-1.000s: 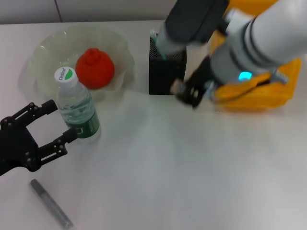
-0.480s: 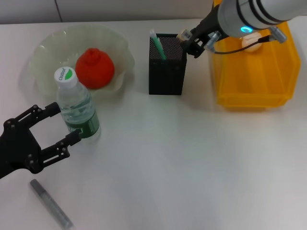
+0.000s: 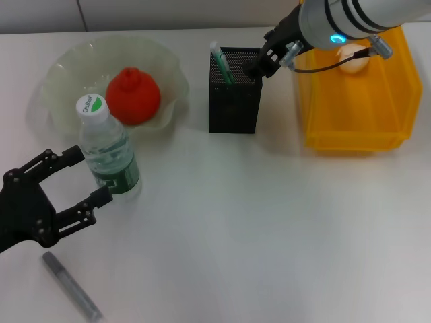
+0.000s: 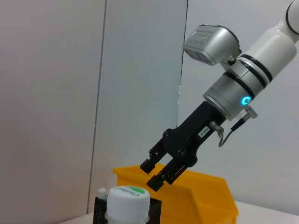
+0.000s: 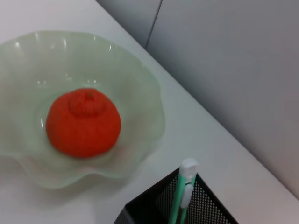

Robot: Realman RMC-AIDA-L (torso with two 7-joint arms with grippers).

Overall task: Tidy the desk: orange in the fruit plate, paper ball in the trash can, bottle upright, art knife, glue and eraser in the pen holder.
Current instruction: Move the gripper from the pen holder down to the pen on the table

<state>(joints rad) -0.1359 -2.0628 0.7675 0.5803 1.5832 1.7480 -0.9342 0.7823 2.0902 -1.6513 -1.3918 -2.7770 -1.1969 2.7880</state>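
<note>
Currently the right gripper point(image 3: 259, 66) hovers over the pen holder point(image 3: 234, 101), fingers narrowly apart and nothing visible between them; the glue point(image 3: 221, 62) stands inside leaning on a wall, eraser not visible. Orange point(image 3: 133, 95) sits in the fruit plate point(image 3: 60, 74), bottle point(image 3: 108, 151) stands upright just in front of it, a pale ball (likely the paper ball point(image 3: 353, 59)) lies in the trash can point(image 3: 357, 114). Left gripper point(image 3: 75, 178) is spread wide with the bottle just beyond its fingertips, no clear contact, so probably just freed; the art knife point(image 3: 71, 286) lies flat on the counter point(image 3: 269, 235) near it, looks like the last item.
</note>
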